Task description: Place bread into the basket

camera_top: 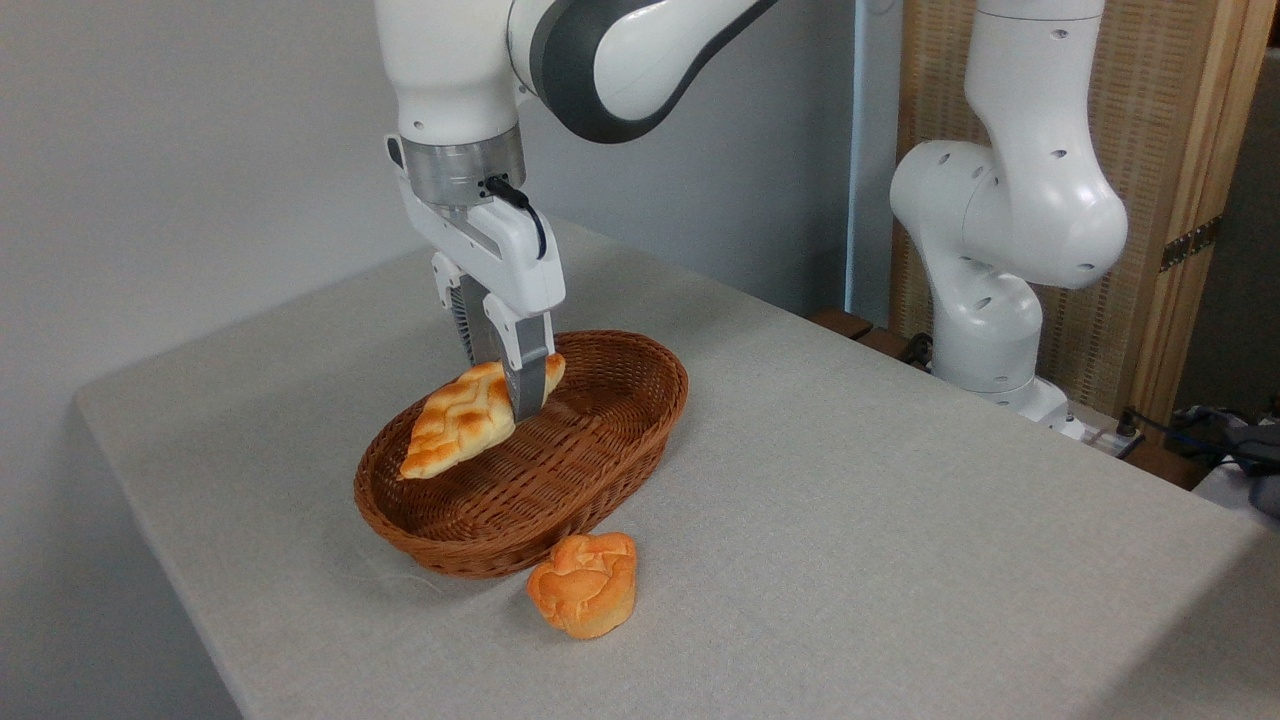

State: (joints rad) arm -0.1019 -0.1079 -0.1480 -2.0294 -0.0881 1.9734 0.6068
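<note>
Here, the white robot arm's claw [512, 392] grips the long braided golden-orange loaf [462, 420] over the oval brown woven wicker basket [600, 450].

The claw points straight down with its 2 grey fingers [527, 375] closed on the loaf near its far right end, so the loaf tilts, its near left pointed tip lower and hanging above the basket's left rim; whether that tip touches the rim cannot be told. The basket sits on the pale grey cloth-covered counter [850, 480], roughly at its middle. Just beside the basket's near side, on the cloth, lies a small round orange bun [584, 584], close to the wicker wall. To the far right, the arm's white base [990, 340] stands at the counter's edge, in front of a wooden slatted panel [1160, 150].
</note>
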